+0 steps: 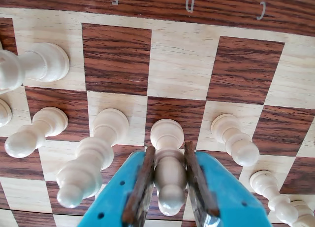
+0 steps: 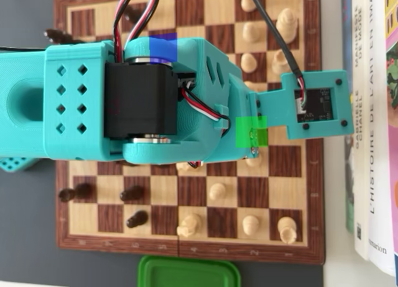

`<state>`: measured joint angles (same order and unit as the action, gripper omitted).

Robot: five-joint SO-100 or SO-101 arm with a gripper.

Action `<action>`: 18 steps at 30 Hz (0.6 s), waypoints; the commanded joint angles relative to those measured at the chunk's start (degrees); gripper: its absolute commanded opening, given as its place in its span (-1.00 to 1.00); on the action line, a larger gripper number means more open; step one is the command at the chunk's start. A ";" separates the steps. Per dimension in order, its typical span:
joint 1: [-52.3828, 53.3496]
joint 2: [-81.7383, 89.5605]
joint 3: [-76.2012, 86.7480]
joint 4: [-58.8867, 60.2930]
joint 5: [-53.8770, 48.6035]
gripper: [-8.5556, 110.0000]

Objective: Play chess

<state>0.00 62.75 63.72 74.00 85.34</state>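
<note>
Brown-and-cream wooden chessboard filling the wrist view; turquoise printed arm covering its middle from overhead. Turquoise two-finger gripper at bottom centre, jaws flanking the cream wooden bishop, seemingly pinching its stem, though contact is hard to confirm. Bishop upright, dead between the fingers, on a dark square in the second row from the lettered edge.

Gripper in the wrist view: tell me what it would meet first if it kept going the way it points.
The gripper already straddles a white bishop; pushing on, its fingertips would probably meet the chessboard beside the bishop's base. Depth is hard to judge.
</note>
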 commanded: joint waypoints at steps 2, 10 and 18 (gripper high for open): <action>0.09 0.00 -1.05 0.26 -0.26 -0.77; 0.18 0.00 -1.05 0.09 -0.26 -0.71; -0.44 0.00 -1.05 -0.26 -0.26 -0.62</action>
<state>-0.44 62.40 63.81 74.00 85.34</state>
